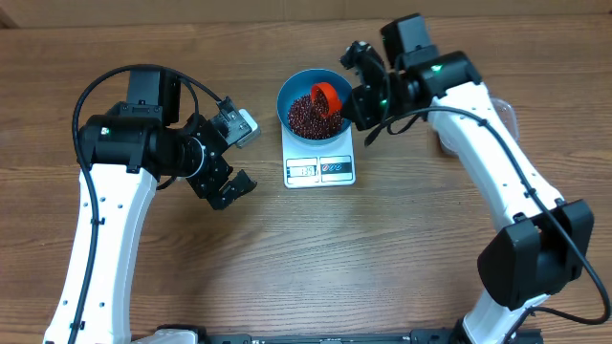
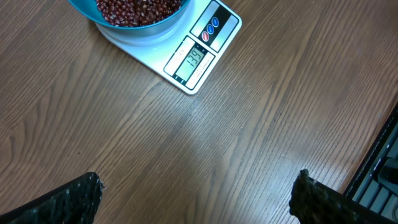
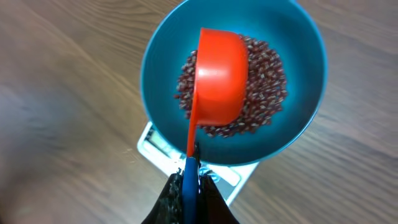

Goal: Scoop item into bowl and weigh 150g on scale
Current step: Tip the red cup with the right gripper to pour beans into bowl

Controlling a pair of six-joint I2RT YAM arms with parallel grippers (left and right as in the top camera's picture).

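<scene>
Your right gripper [image 3: 191, 186] is clamped shut on the blue handle end of the red scoop [image 3: 217, 78]. The scoop hangs tipped over the blue bowl [image 3: 305, 56], directly ahead of the gripper's fingers. The beans [image 3: 267, 81] lie heaped in the bottom of the bowl, under and around the scoop. The bowl sits on the white scale [image 1: 319, 170], toward the far side of the table [image 1: 382, 248] and between your two arms. Your left gripper [image 2: 196, 205] holds nothing. Its jaws are spread wide, and it hovers over the table left of the scale. In its wrist view, scale and bowl lie ahead, well apart from the fingers [image 2: 68, 199].
</scene>
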